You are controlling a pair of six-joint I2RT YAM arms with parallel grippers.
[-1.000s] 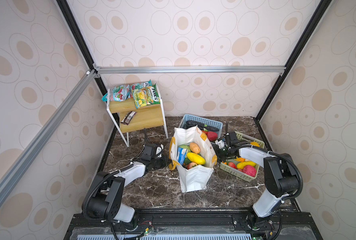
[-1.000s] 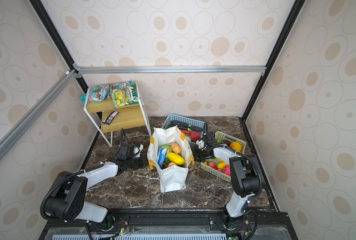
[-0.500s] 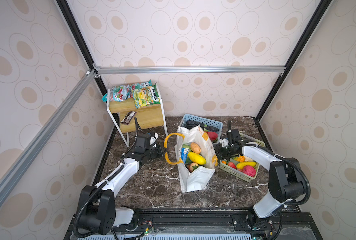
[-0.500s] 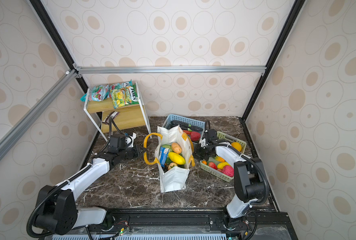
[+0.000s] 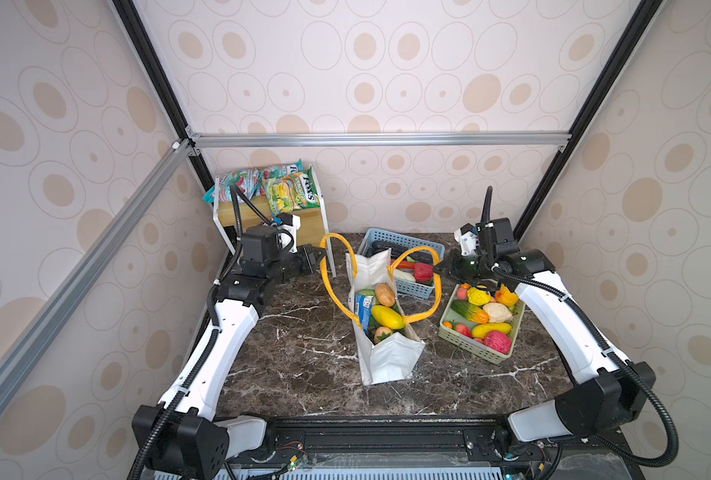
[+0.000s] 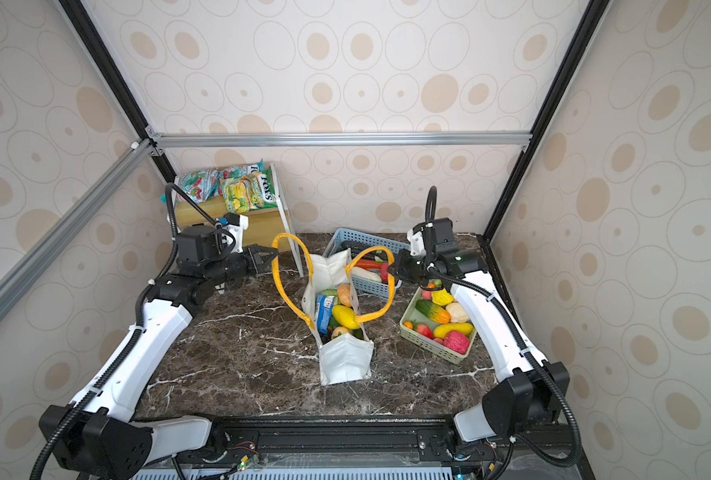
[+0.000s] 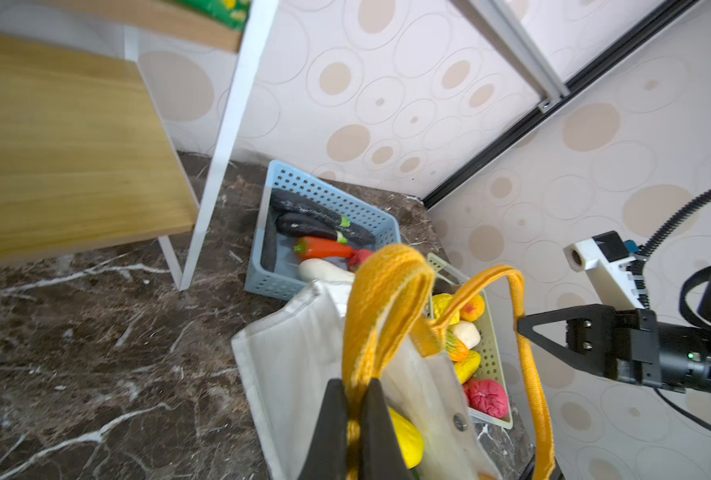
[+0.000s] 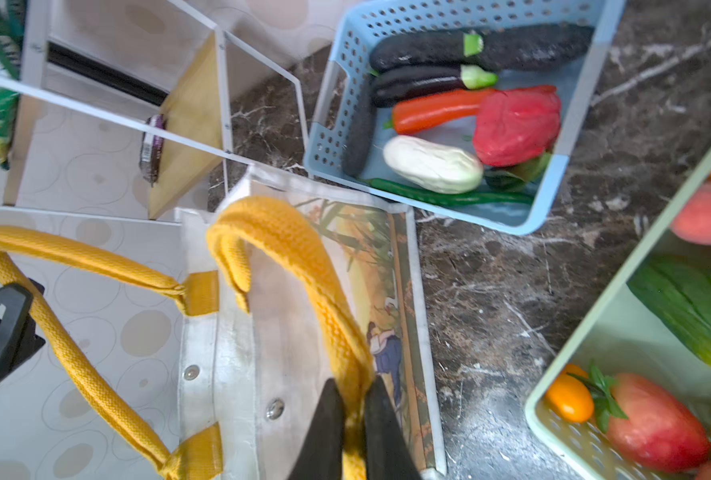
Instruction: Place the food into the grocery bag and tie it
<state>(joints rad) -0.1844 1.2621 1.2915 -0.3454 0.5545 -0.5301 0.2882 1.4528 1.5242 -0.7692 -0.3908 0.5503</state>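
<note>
The white grocery bag (image 5: 387, 359) (image 6: 345, 363) stands upright mid-table in both top views. Inside lies food: a yellow fruit (image 5: 387, 317), a brown-orange one (image 5: 385, 294) and a blue packet (image 5: 362, 308). My left gripper (image 5: 321, 256) (image 7: 355, 384) is shut on the bag's left yellow handle (image 7: 387, 282), holding the loop up and out to the left. My right gripper (image 5: 439, 269) (image 8: 353, 386) is shut on the right yellow handle (image 8: 295, 245), holding it out to the right. Both grippers hover above the table on either side of the bag's mouth.
A blue basket (image 5: 403, 240) with long vegetables sits just behind the bag. A green basket (image 5: 470, 353) of fruit lies to the bag's right, under my right arm. A wooden shelf (image 5: 310, 222) topped with snack packets (image 5: 291, 191) stands at the back left, close behind my left gripper.
My right gripper has shut on the right handle. Both grippers have risen and moved apart, drawing the two yellow loops up and outward from the bag.
</note>
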